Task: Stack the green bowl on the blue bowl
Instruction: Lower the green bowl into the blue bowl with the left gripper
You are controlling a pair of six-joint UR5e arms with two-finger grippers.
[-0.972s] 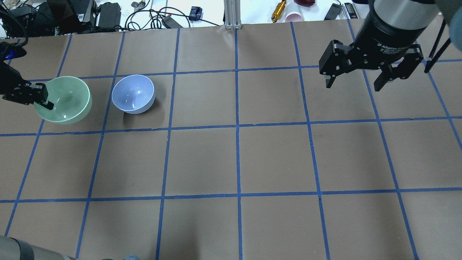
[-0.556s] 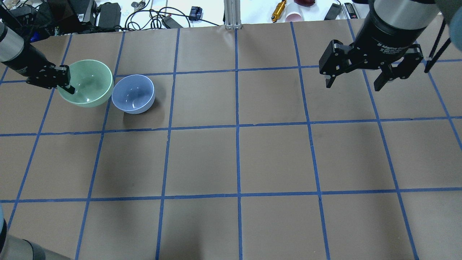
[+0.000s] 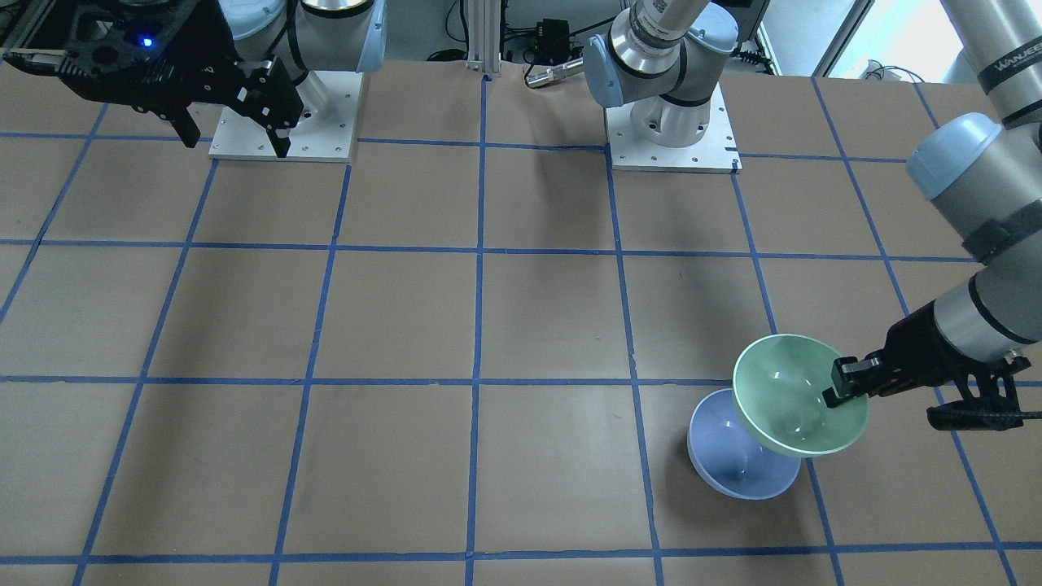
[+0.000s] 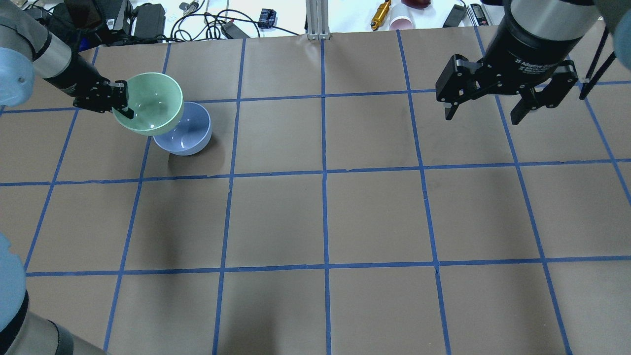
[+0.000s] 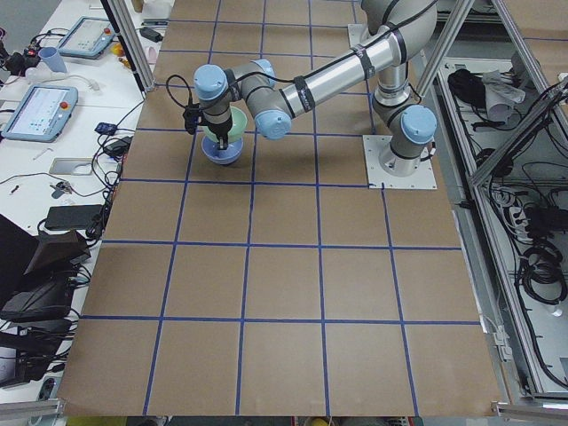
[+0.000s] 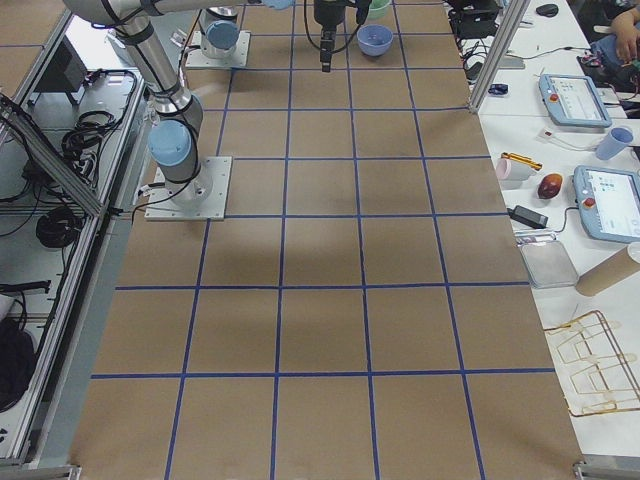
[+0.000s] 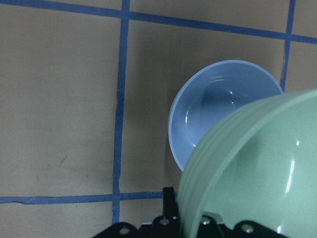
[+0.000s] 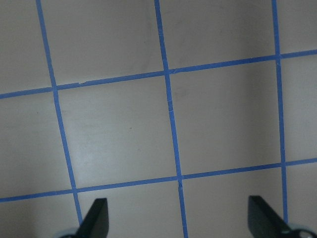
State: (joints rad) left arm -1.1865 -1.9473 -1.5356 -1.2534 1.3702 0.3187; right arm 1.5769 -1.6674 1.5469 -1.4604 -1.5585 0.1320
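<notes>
The green bowl (image 4: 150,103) hangs off the desk (image 4: 374,217) with its mouth facing up. It is held at the far left of the grid as seen from behind the robot. Being round, it has no long axis to speak of. From across the desk its rim looks a little tipped rather than level. From overhead the rim reads almost as a plain circle.

The left tool (image 4: 124,106) comes in from the side and pinches the bowl's rim, one finger inside the wall and one outside. The blue bowl (image 4: 190,135) stands upright on the desk just beside and below it. From overhead the green bowl covers the blue bowl's far-left edge, so the two overlap but are not lined up. I cannot tell whether they touch.

The left wrist camera shows something the fixed views miss: the green bowl's ribbed outer wall close up. The open inside of the blue bowl peeks out beyond that rim. In the view along the desk from the robot's left, the green bowl seems to sit nearly on top of the blue one.

Well away on the other side, the right tool (image 4: 483,117) hangs above the blue tape lines (image 4: 324,172) with its fingers spread wide and nothing between them. Its own camera shows only two fingertips far apart over bare brown squares.
</notes>
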